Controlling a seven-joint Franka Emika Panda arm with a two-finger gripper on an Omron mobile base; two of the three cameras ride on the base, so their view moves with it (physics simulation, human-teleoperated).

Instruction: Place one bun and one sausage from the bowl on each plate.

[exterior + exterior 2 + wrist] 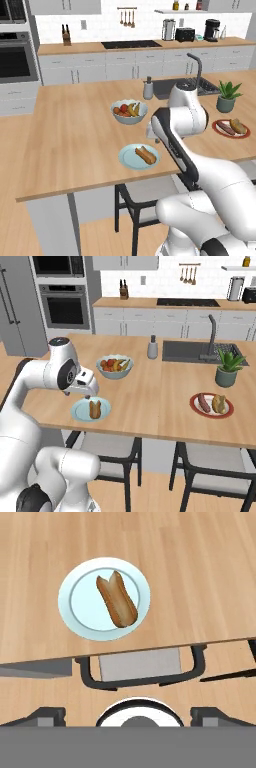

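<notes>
The light blue plate (70, 614) lies near the counter's front edge, also seen in the left base view (125, 159). On it a golden-tan bun (111, 602) lies alone; its two halves part in a narrow V. My gripper (89, 390) hovers above this plate, open, with nothing between its fingertips (47, 714). To the right, the red-rimmed plate (216, 129) carries a sausage (226, 128) and a bun (238, 126). The bowl is in view.
A grey-blue fruit bowl (129, 112) stands just behind the blue plate. Further back are a soap bottle (148, 89), the sink (167, 87) and a potted plant (227, 97). Dark chairs (140, 667) sit under the counter's front edge.
</notes>
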